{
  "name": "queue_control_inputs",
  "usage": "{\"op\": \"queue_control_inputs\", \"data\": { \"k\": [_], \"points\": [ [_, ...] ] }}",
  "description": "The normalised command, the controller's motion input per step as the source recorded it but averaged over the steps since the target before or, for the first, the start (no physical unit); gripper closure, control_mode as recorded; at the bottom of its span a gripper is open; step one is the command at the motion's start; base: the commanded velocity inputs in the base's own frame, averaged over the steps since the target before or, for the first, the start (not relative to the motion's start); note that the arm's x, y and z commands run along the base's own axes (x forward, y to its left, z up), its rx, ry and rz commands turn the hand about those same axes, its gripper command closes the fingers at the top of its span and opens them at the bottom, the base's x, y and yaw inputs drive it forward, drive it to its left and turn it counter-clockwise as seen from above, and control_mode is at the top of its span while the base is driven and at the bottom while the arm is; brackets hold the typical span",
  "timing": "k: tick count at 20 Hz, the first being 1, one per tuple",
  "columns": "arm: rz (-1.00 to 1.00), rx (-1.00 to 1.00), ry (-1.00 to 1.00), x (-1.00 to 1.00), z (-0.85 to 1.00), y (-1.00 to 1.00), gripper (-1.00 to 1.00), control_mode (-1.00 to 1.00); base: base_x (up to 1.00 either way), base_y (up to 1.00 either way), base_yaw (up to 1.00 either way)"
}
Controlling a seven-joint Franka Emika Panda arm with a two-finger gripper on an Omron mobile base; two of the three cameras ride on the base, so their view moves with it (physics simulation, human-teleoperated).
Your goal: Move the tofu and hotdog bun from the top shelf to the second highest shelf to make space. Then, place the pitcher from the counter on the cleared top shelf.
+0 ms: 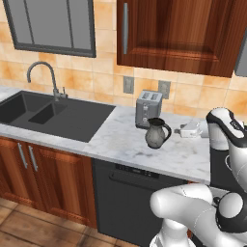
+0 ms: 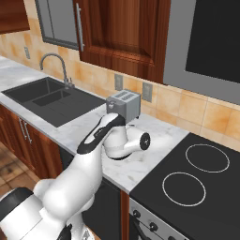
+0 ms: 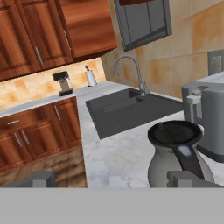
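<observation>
On the counter [image 1: 120, 144] the pitcher [image 1: 157, 133] stands upright before the toaster [image 1: 148, 108]; tool [image 3: 113, 179] fingers apart, just short of it

The pitcher [image 1: 157, 133] stands on the counter [image 1: 120, 142] — just before the toaster [image 1: 147, 108], sink [image 1: 53, 116] well to its left.

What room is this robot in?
A kitchen, rendered rather than real. There's a black sink with a tap set in a marble counter, a toaster by the wall, and a stovetop with ring burners.
</observation>
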Motion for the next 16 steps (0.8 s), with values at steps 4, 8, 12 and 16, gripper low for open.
{"op": "queue_control_inputs", "data": {
  "k": [4, 8, 12, 16],
  "points": [
    [0.05, -0.03, -0.02, 0.2, -0.31, 0.0, -1.0, -1.0, 0.0, 0.0, 0.0],
    [0.03, -0.01, -0.03, 0.22, -0.24, 0.0, -1.0, -1.0, 0.0, 0.0, 0.0],
    [0.01, 0.0, -0.03, 0.3, -0.15, -0.01, -1.0, -1.0, 0.0, 0.0, 0.0],
    [0.0, 0.0, -0.02, 0.34, -0.06, -0.03, -1.0, -1.0, 0.0, 0.0, 0.0]
  ]
}}
